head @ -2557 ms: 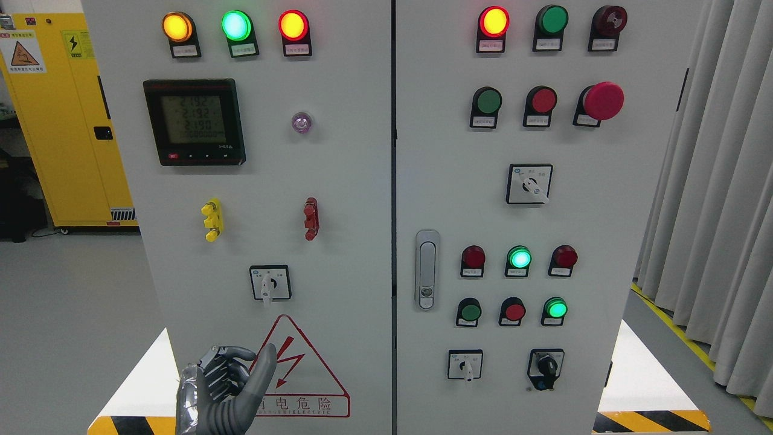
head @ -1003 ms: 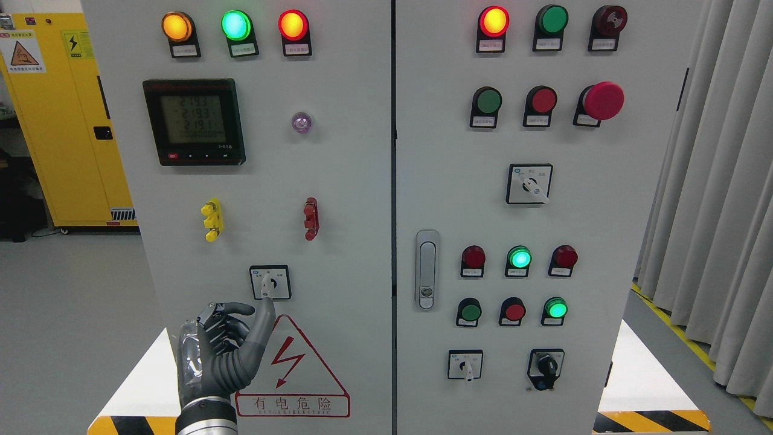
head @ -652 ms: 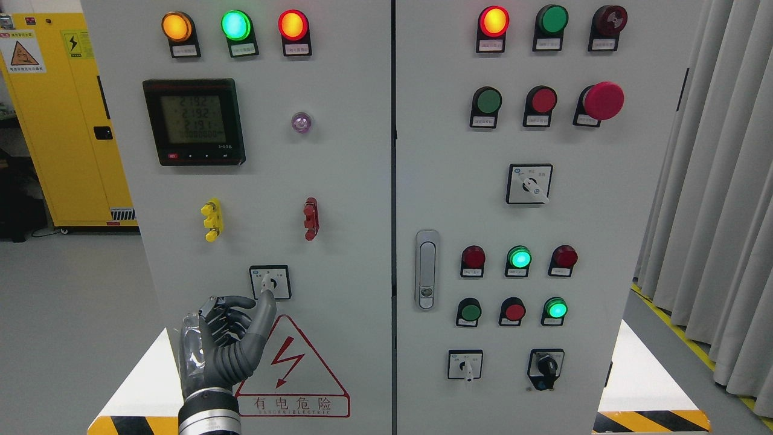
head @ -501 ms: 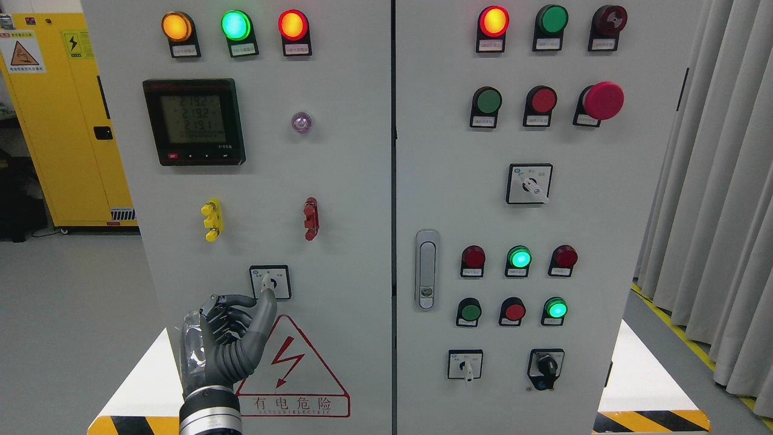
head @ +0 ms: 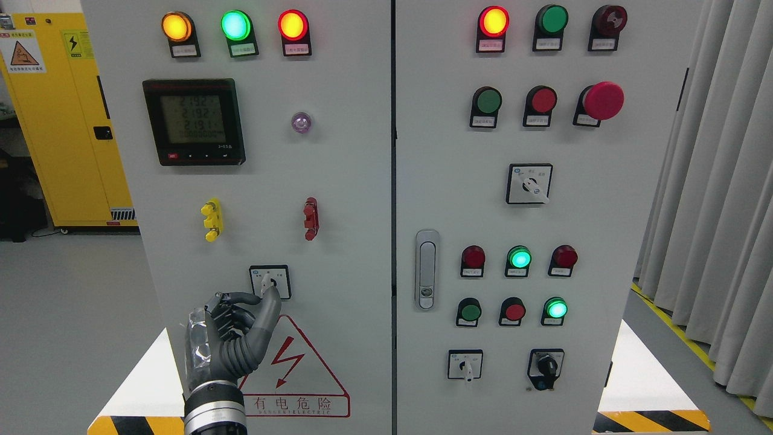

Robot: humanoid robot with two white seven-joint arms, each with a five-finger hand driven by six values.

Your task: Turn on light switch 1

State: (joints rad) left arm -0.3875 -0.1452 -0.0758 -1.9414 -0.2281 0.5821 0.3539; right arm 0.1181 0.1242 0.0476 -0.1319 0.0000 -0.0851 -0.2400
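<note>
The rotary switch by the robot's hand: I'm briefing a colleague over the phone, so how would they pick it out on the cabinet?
Start on the cabinet's left door, below the digital meter. Under the yellow handle and red handle, just above the red warning triangle, sits the rotary switch. It is the only rotary switch on that door, with the left hand touching its white lever.

Cabinet doors: two [head: 338, 181] [head: 604, 181]
Glowing lamps: six [head: 177, 26] [head: 235, 25] [head: 293, 25] [head: 494, 21] [head: 519, 257] [head: 556, 309]
White-handled selector switches: three [head: 270, 282] [head: 529, 183] [head: 465, 364]
Black knob switch: one [head: 546, 364]
Terminal posts: two [head: 212, 219] [head: 311, 218]
Digital meter: one [head: 194, 121]
Red mushroom button: one [head: 602, 100]
Robot hand: one [head: 232, 335]
</note>
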